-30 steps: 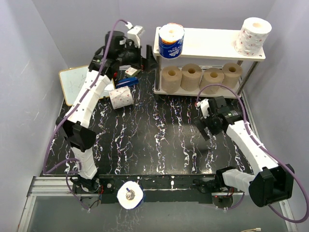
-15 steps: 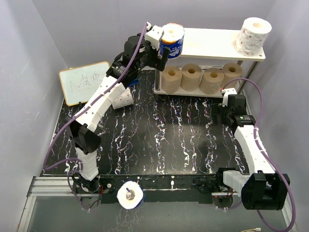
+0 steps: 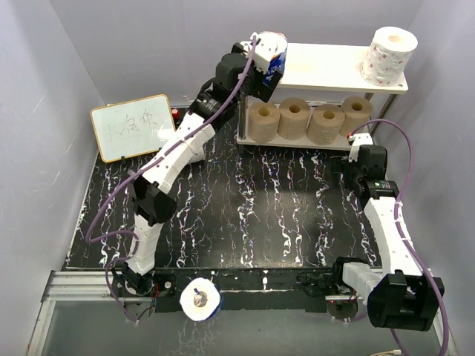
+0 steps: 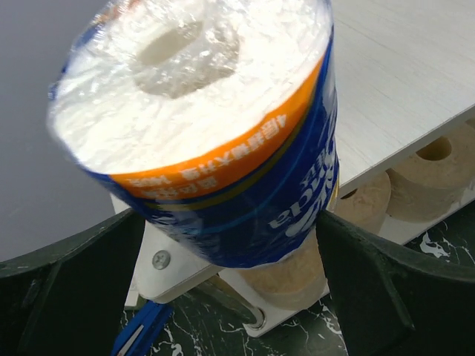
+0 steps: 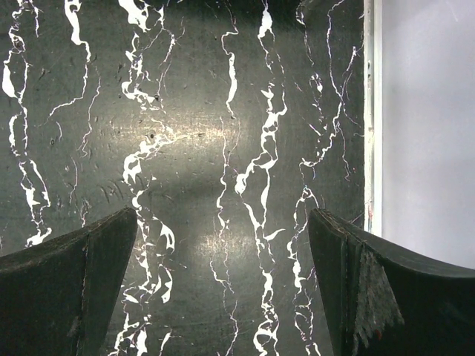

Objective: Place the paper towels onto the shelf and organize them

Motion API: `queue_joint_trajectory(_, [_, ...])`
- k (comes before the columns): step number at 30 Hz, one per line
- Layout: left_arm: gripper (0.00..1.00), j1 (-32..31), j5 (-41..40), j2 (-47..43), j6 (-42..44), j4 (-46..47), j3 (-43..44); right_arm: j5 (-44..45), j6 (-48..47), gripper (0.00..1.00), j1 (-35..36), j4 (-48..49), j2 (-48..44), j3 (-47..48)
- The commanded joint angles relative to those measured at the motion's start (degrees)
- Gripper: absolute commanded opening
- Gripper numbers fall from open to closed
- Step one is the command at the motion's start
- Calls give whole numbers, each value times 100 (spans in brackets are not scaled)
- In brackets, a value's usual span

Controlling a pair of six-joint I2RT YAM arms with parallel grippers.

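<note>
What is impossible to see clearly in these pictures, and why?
Top view: writing on the whiteboard is too small to read.
Top view: the left arm hides part of the blue roll.
Left wrist view: whether the jaws touch that roll is unclear.
Right wrist view: shelf out of frame.

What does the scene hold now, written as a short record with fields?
left gripper: open, jaws on both sides of the blue-wrapped roll at the left end of the top board
right gripper: open, empty, above the black table
top board, right end: one white patterned roll
lower board: four tan rolls in a row
</note>
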Motion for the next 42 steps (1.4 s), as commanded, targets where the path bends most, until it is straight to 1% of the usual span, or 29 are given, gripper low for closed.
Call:
queue_joint_trajectory(1, [99,-158,-144,45,236,267,245,-58,37,98,-33,317,-28,2])
queue_joint_trajectory(19, [99,-1075,-274,660,1320,1157,588,-84,35,98,-65,304,160,7])
queue_joint_trajectory(23, [99,-1157,-584,870,1708,1534,632,-127,29,98,-159,282,111,11])
queue_joint_trajectory(26, [99,-1128,-1076,858,2060,2023,523,-179,10,99,-266,279,63,7])
queue_joint_trajectory(28, [99,-986,-1372,728,2250,2302,433,-219,5,98,-300,266,34,3])
queue_joint_trajectory(30, [99,-716,-1530,547,2141,2322,431,-263,-7,98,-313,259,6,14])
queue_joint_trajectory(31, [99,-518,-1595,438,2003,2249,451,-282,-9,99,-327,259,-11,12])
queue_joint_trajectory(34, [99,133,-1717,15,1383,1620,418,-311,-17,98,-343,251,-29,11])
queue_joint_trajectory(36, [99,656,-1727,-538,899,1198,26,-328,-24,98,-357,252,-45,11])
queue_joint_trajectory(38, [99,1082,-1265,-1251,333,849,-778,-356,-33,98,-381,247,-74,3])
queue_joint_trajectory(40, [99,1244,-776,-2123,110,958,-1901,-392,-41,98,-384,254,-102,2])
queue_joint_trajectory(41, [99,1250,-693,-2347,102,778,-2095,-401,-46,98,-392,250,-107,2])
queue_joint_trajectory(42, [99,1264,-610,-2467,-37,287,-2046,-419,-52,98,-407,244,-106,0])
